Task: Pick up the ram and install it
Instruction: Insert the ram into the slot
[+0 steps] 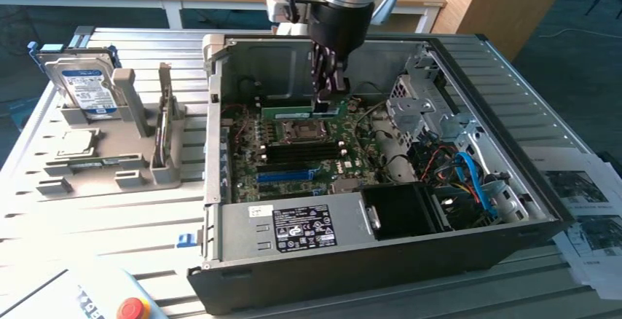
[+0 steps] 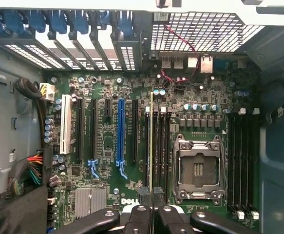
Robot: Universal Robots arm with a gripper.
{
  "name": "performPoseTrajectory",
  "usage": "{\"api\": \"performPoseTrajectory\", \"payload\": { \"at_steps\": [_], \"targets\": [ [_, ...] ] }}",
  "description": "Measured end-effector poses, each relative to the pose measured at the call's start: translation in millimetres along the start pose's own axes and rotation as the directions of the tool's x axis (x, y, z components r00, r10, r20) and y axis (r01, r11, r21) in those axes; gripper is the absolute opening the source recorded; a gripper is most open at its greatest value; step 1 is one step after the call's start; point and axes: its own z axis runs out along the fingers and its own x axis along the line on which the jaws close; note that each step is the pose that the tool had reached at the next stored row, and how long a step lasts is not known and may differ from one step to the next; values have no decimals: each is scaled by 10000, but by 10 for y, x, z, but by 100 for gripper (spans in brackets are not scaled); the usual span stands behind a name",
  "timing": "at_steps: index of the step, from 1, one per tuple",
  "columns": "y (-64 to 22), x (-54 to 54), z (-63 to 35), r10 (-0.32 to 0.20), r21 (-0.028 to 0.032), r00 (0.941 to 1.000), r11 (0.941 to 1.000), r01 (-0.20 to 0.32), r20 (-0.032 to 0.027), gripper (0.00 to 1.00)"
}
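Nearest you in the exterior view, a red mushroom button [image 1: 132,309] sat at seven o'clock of the open computer case [image 1: 389,264], on the ribbed metal table [image 1: 116,221]. The boxy grey power supply [image 1: 291,226], with its black label, lay along the case's near wall. Beyond it spread the green motherboard [image 1: 336,160], flat and crowded with black slots, with the square metal CPU socket [image 1: 294,130] near its middle. At nine o'clock of the case stood a grey moulded holder [image 1: 107,166] with a silver hard drive [image 1: 86,86] upright in it.

Your gripper [image 1: 331,102] reached straight down into the case, its black fingers clamped together on the ram [image 1: 291,113]. The ram, a thin green stick, stood on edge at twelve o'clock of the socket. Its long axis was level and ran nine to three, parallel to the case's far sheet-metal wall. The grip fell between its middle and its three o'clock end. Whether it was seated you could not tell.

In the wrist view the gripper [image 2: 152,214] held the ram [image 2: 151,146] edge-on. It showed as a narrow yellow-green line parallel to the black memory slots, between the long blue slot [image 2: 121,129] and the CPU socket [image 2: 198,168]. The far wall stood well beyond the ram. The perforated drive cage [image 1: 427,108] sat well apart at three o'clock, and the case was open above.
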Motion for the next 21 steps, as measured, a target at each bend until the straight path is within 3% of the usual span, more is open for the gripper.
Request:
{"api": "performPoseTrajectory", "payload": {
  "at_steps": [7, 21],
  "targets": [
    [-3, -1, 66, 0, 1, 10000, 10000, 0, 1, 12],
    [-4, -2, 101, 0, 22, 10000, 10000, 0, 0, 12]
  ]
}}
